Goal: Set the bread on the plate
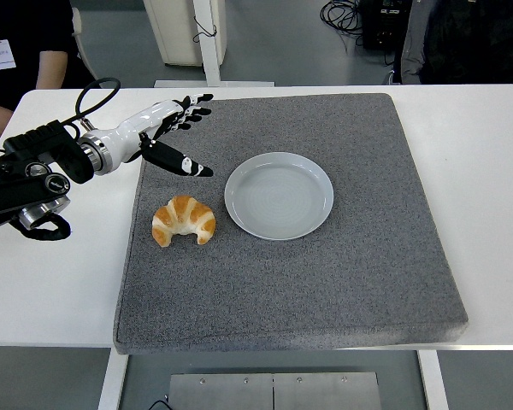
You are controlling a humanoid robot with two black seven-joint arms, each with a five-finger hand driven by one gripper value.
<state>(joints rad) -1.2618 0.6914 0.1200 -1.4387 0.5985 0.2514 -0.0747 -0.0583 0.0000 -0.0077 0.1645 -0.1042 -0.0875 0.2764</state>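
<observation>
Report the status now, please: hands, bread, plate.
Left hand open, above mat's far-left corner, holding nothing. Right hand not in view. Bread on mat, left of plate, untouched. Plate empty, path clear.

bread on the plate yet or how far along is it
Nothing is done yet: the croissant lies on the grey mat, left of the empty plate. In hand: the left hand is open above the mat, behind the croissant. Left: grasp, carry, set down.

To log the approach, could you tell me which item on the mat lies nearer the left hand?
The croissant, just below the left hand; the plate sits farther right.
</observation>
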